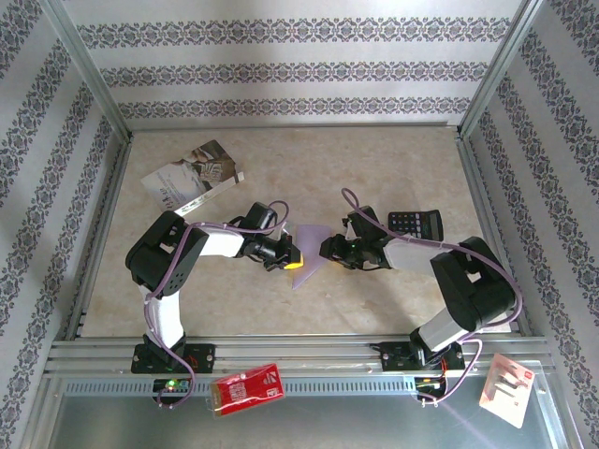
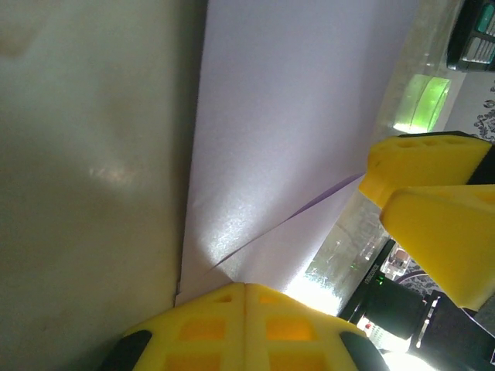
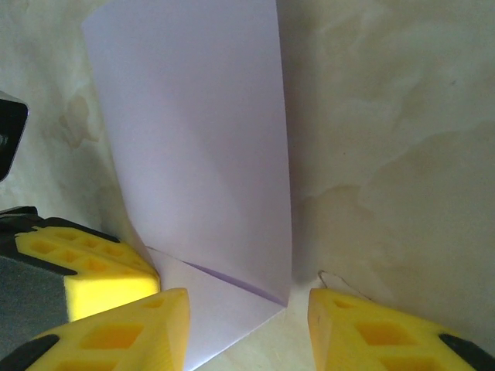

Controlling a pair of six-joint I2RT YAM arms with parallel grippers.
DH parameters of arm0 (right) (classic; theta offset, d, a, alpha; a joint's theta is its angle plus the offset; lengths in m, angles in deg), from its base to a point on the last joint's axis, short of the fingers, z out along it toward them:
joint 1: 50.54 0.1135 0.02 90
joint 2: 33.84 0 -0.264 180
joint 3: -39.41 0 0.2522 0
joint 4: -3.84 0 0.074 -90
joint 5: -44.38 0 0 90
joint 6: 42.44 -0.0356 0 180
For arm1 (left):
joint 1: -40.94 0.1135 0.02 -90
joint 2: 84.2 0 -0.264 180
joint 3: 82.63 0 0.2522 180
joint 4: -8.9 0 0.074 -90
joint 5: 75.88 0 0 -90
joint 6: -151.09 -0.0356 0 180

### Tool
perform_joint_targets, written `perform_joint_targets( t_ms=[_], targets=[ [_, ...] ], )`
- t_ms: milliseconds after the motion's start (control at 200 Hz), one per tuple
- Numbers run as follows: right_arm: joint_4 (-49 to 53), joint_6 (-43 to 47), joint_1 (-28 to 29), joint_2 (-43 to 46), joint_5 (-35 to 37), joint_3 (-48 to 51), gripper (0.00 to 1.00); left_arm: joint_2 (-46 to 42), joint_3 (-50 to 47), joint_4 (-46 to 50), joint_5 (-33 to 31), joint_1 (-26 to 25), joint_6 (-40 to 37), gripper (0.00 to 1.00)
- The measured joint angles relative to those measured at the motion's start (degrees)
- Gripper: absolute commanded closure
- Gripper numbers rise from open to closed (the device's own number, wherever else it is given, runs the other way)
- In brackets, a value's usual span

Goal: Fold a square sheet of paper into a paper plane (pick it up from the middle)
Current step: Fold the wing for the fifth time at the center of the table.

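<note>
On my overhead view the lilac sheet [image 1: 314, 241] lies at the middle of the desk [image 1: 374, 159], between the two arms, with a flap folded over along a slanted crease. My left pincer [image 2: 246, 297] is pressed together, and its yellow pads look to be nipping the sheet's edge. My right pincer [image 3: 244, 328] stands spread, one finger on either side of the sheet's corner, neither clamping it. The two pincers face each other just beside the paper. A black calculator [image 1: 415, 223] sits near the right arm, and a printed booklet [image 1: 192, 178] lies well apart at far left.
</note>
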Motion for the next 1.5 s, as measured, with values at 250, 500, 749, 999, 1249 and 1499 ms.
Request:
perform_joint_targets(
  t_ms=[250, 500, 749, 999, 1249, 1499],
  targets=[
    [-5.1, -2.6, 0.0, -2.0, -2.5, 0.1, 0.65, 0.1, 0.0, -0.2, 0.6, 0.2, 0.0, 0.97],
    [-7.1, -3.7, -0.4, -2.3, -3.0, 0.2, 0.82, 0.1, -0.1, -0.3, 0.8, 0.3, 0.0, 0.96],
    [-6.4, -5.8, 0.1, -0.7, -1.4, 2.4, 0.96, 0.0, 0.5, -0.2, 1.6, 0.3, -0.1, 0.77],
    [-4.8, -16.5, 3.9, 6.7, 2.5, 4.9, 0.99, -9.4, -3.7, 0.4, -4.3, -1.1, -3.5, 0.64],
    [-3.7, -27.2, 6.9, 11.8, 5.3, 5.9, 0.99, -25.2, -7.8, 4.2, -21.4, -12.4, -15.8, 0.54],
    [-4.3, -33.5, 8.0, 12.5, 6.2, 6.8, 1.0, -27.0, -8.7, 7.2, -39.4, -22.1, -27.5, 0.46]
  ],
)
